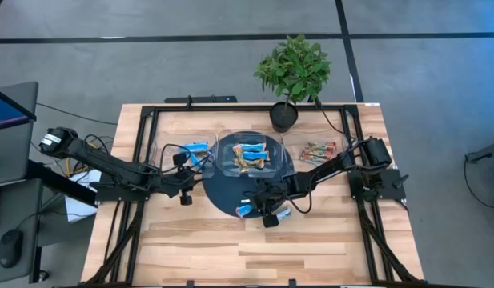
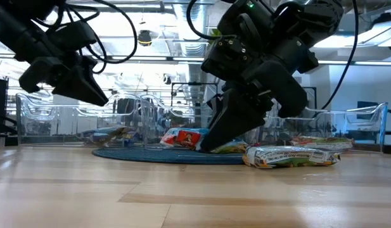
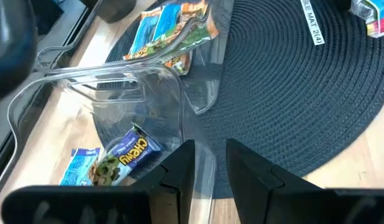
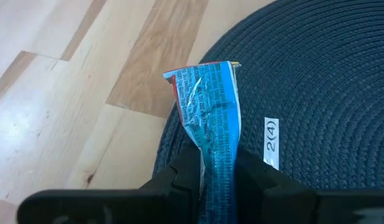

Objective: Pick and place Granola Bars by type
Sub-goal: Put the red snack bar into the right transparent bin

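Note:
My right gripper is shut on a blue-wrapped granola bar at the near edge of the round dark mat; the high view shows the bar left of the gripper. A pale wrapped bar lies flat on the table just beside it. My left gripper hangs over the corner of the left clear tray, fingers a little apart with nothing between them. That tray holds blue bars. The middle tray holds mixed bars, the right tray tan ones. My right gripper pinches the blue bar between its two fingers at one end. The fingers slant down from the table's right and lie along the bar, whose crinkled free end sticks out ahead of them. Whether the bar is clear of the mat, I cannot tell.
A potted plant stands at the table's far edge behind the trays. A white label strip sits on the mat near my right gripper. Bare wood stretches along the table's near side.

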Robot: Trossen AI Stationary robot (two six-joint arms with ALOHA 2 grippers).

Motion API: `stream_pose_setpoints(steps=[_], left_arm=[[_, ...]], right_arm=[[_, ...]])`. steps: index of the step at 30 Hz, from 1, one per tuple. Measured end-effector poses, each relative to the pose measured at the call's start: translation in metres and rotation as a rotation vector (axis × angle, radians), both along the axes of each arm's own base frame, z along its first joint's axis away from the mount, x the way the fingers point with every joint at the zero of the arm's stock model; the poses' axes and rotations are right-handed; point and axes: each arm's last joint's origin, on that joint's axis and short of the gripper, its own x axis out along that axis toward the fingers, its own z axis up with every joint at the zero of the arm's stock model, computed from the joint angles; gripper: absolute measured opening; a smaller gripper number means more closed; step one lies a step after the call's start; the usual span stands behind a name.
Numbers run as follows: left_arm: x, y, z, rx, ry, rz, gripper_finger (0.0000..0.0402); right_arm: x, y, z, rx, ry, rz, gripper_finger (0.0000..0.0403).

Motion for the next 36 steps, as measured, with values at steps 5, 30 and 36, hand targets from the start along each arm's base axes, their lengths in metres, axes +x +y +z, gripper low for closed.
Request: stream_pose_setpoints(steps=[5,30,36], left_arm=[[0.002,0.001,0.000,-0.005,-0.005,-0.003,0.0087],[0.002,-0.021,0.014,0.008,-0.116,-0.201,0.0087],[0.002,-0.021,0.014,0.010,-0.116,-0.201,0.0087]], right_arm=[[0.000,0.000,0.000,0.000,-0.001,0.000,0.0056],[-0.059,0.049,0.082,-0.369,-0.104,-0.277,0.0043],[-0.091,0.046,0.103,-0.482,-0.093,-0.458,0.0043]])
